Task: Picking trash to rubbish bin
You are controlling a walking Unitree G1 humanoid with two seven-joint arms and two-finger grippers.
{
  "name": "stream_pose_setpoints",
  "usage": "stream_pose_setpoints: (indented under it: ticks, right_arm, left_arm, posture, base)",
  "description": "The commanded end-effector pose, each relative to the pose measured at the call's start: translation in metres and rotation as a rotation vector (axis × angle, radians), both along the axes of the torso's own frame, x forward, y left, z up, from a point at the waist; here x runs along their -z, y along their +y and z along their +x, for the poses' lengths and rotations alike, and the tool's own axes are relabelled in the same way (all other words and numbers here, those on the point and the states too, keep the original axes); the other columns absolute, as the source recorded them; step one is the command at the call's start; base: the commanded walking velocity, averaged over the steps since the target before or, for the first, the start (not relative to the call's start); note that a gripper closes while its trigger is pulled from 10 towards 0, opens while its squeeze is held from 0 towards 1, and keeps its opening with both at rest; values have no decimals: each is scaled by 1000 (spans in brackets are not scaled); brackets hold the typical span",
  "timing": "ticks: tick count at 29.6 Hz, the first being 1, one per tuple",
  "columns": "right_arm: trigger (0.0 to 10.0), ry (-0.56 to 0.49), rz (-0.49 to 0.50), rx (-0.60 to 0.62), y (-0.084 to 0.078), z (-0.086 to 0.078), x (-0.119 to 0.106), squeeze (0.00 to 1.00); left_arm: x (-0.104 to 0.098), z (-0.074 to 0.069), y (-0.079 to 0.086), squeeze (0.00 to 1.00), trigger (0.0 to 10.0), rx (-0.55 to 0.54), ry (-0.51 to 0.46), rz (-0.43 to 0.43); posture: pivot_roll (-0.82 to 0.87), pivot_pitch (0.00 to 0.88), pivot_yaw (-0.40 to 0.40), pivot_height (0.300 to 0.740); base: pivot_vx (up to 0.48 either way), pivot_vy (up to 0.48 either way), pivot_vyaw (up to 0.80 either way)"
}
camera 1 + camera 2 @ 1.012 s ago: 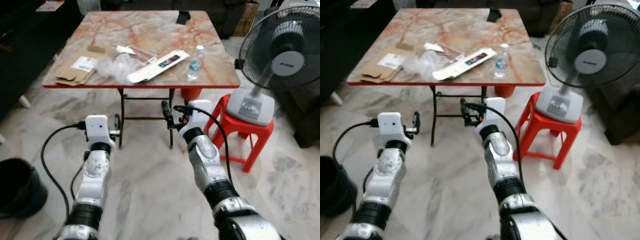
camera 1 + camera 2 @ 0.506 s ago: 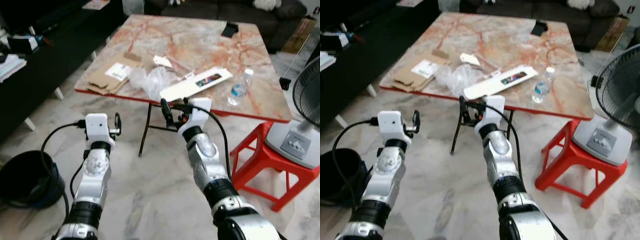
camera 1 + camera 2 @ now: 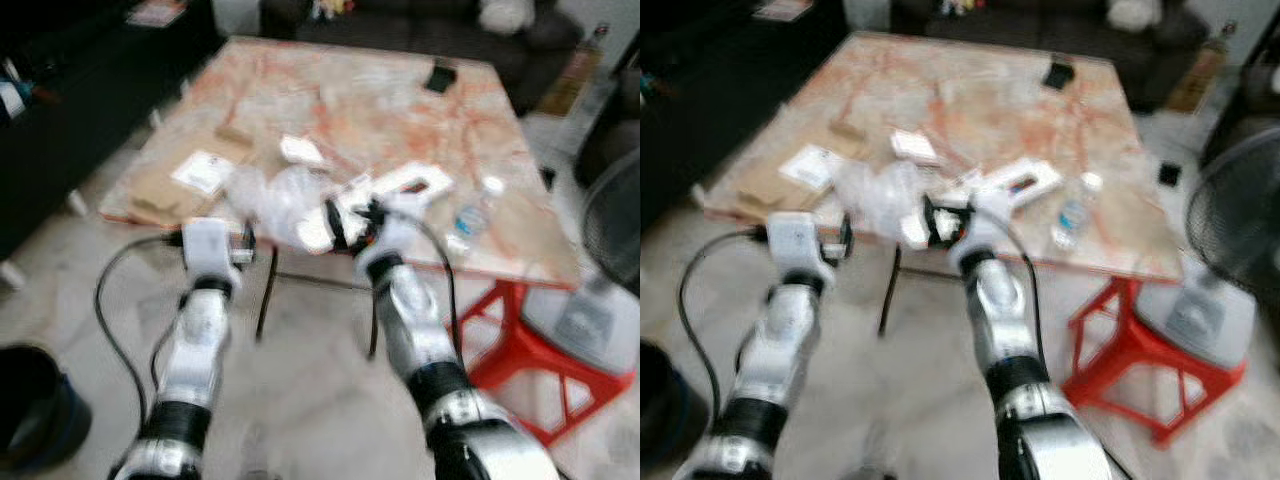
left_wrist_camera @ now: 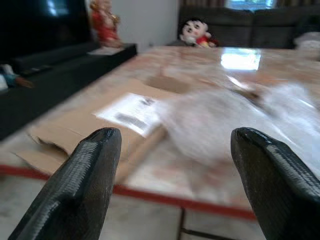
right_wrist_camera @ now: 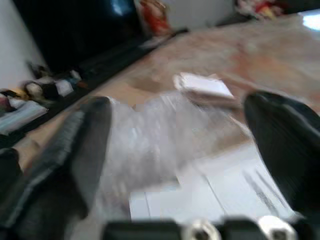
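Both grippers, left (image 3: 243, 243) and right (image 3: 345, 222), have come up to the tabletop's (image 3: 520, 190) near edge, fingers spread wide and empty. The crumpled plastic wrap (image 3: 270, 195) lies just beyond them at that edge, so a grasp looks close; the rubbish bin (image 3: 30, 410) waits on the floor behind left.

Glossy pink-orange marble-look square tabletop (image 3: 380, 100) with red edge. Matt brown flattened cardboard (image 4: 90, 125) with a white paper label, near left. Crinkly clear plastic wrap (image 4: 235, 120), translucent, mid-table. Clear plastic bottle (image 3: 470, 212), right. Smooth matt black rubbery left fingers (image 4: 75, 185). Glossy red plastic stool (image 3: 530, 350).
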State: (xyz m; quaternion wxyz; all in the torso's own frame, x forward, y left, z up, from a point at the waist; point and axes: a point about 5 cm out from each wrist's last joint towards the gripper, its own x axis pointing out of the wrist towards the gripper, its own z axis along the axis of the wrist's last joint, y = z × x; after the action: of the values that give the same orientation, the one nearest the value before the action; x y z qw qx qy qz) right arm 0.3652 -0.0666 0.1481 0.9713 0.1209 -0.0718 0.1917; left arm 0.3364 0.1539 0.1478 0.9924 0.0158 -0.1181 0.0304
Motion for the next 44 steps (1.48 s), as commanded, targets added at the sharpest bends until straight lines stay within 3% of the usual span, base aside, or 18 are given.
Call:
stream_pose_setpoints:
  ticks: [1, 8, 16, 20, 25, 30, 33, 35, 38, 44]
  right_arm:
    - [10000, 2, 25, 19, -4, 1, -1, 0]
    - [10000, 0, 39, 13, -2, 0, -1, 0]
    - [10000, -7, 56, 12, -3, -1, -2, 0]
    - [10000, -15, 64, 8, -3, -1, -3, 0]
    - [10000, -25, 63, -8, -1, -2, -4, 0]
    - [10000, -24, 69, -13, -1, -3, -3, 0]
    - [10000, -24, 63, -31, 0, -4, -1, 0]
    - [10000, -23, 65, -32, 1, -5, -1, 0]
    - [10000, -26, 65, -40, 3, -6, -1, 0]
    - [10000, -22, 63, -44, 2, -6, 0, 0]
  left_arm:
    - [-5, -1, -13, 0, 10000, 43, -23, -19]
    - [-27, -6, -24, 0, 10000, 127, -122, -31]
    - [-33, -7, -27, 0, 10000, 150, -126, -39]
    - [-41, -10, -34, 0, 10000, 179, -137, -87]
    - [-38, -11, -36, 0, 10000, 181, -111, -78]
    - [-29, -8, -23, 0, 10000, 120, -63, -83]
    - [-25, -3, -11, 0, 10000, 78, -43, 9]
    - [-24, -1, -6, 0, 10000, 68, -32, 14]
    - [-21, 3, 4, 0, 10000, 39, -8, -13]
    - [-10, -2, 0, 0, 10000, 52, 29, -63]
  posture:
    - [136, 102, -30, 728]
    - [137, 102, -28, 728]
    - [135, 103, -27, 728]
    - [135, 104, -28, 728]
    - [136, 102, -28, 728]
    - [135, 101, -30, 728]
    - [139, 95, -30, 728]
    - [137, 91, -29, 728]
    - [135, 85, -29, 728]
    - [133, 78, -28, 728]
  base:
    - [446, 0, 0]
    - [220, 0, 0]
    - [0, 0, 0]
    - [0, 0, 0]
    - [0, 0, 0]
    - [0, 0, 0]
    - [0, 0, 0]
    - [0, 0, 0]
    - [0, 0, 0]
    - [0, 0, 0]
